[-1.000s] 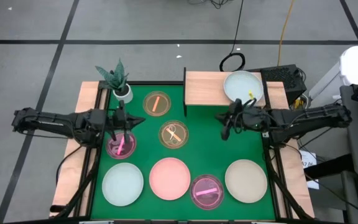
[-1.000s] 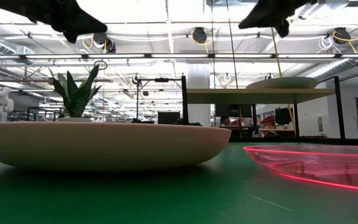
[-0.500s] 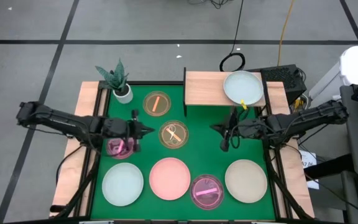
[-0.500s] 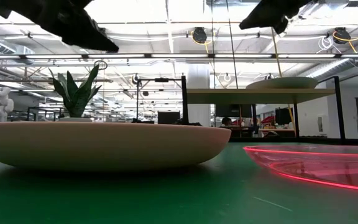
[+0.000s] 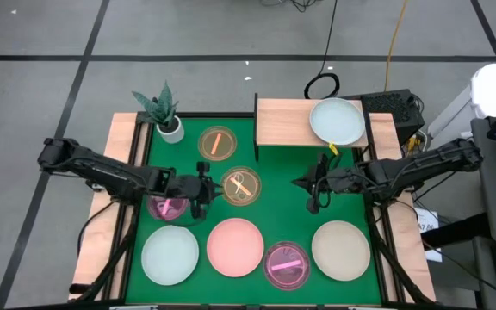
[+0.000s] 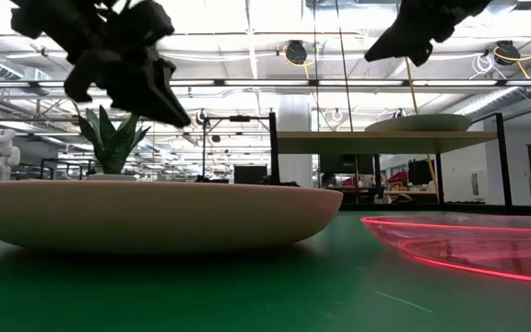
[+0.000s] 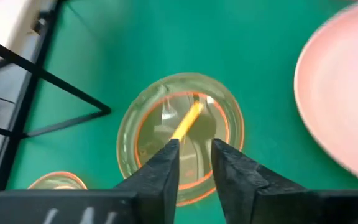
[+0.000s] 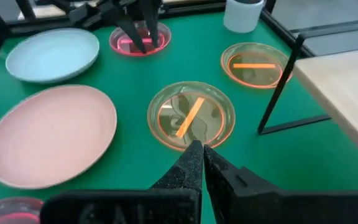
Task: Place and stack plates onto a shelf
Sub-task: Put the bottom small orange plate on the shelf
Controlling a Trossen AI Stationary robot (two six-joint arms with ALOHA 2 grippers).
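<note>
Swung inward from magenta see-through plate (image 5: 169, 207), left gripper (image 5: 206, 190) now beside clear orange plate with stick mark (image 5: 240, 186), fingers slightly parted, holding nothing. Right gripper (image 5: 312, 184) over green table (image 5: 291, 207), pressed together, empty. Pale blue-green plate (image 5: 337, 120) alone on light-wood shelf (image 5: 282, 123).

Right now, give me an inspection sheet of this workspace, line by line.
Surface: green table top, wooden side strips.
Job's things: one pale blue plate on the shelf; seven plates on the table, including the orange see-through plate at centre.
Clutter: potted plant at the back left corner.
Grippers: left gripper slightly open beside the orange see-through plate; right gripper shut, empty, in front of the shelf.
Cables: yellow cable and black cable on the floor behind.
Surroundings: grey floor, equipment at right.
</note>
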